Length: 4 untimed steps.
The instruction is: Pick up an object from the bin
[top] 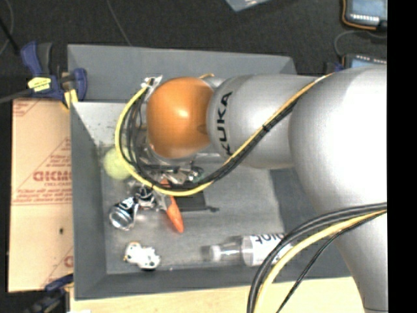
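Camera view: orange carrot beside tool

I see a grey bin, a yellow-green ball, an orange tapered piece, a shiny silver piece, and a clear bottle with black lettering on its white label.

**Robotics laboratory, bin-picking test cell.** A silver industrial arm lettered KUKA extends across the centre and right of the frame. It has an orange cover at its wrist and yellow and black cables looped along it. Below it is a grey metal bin of small loose objects. The bin stands on a dark surface crossed by thin wires at the upper left. A handheld unit with a lit screen lies at the upper right.
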{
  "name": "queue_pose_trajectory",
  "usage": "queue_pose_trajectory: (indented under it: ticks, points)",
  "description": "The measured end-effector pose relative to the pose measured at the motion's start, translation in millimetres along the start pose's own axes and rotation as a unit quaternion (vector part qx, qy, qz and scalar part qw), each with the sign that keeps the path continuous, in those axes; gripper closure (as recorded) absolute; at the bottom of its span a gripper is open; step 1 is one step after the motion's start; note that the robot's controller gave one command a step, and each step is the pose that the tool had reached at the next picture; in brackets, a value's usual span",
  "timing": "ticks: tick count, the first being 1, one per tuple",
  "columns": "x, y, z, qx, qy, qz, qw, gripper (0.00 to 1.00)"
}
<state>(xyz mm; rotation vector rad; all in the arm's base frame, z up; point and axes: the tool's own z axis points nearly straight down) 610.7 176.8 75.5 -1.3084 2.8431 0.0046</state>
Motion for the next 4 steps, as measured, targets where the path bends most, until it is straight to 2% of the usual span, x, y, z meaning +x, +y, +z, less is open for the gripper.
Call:
queue_pose_trajectory:
  ticks: [4]
  points:
    - [0.2, 0, -39, -0.001, 0.0006, 0.003, 1.0, 1.0]
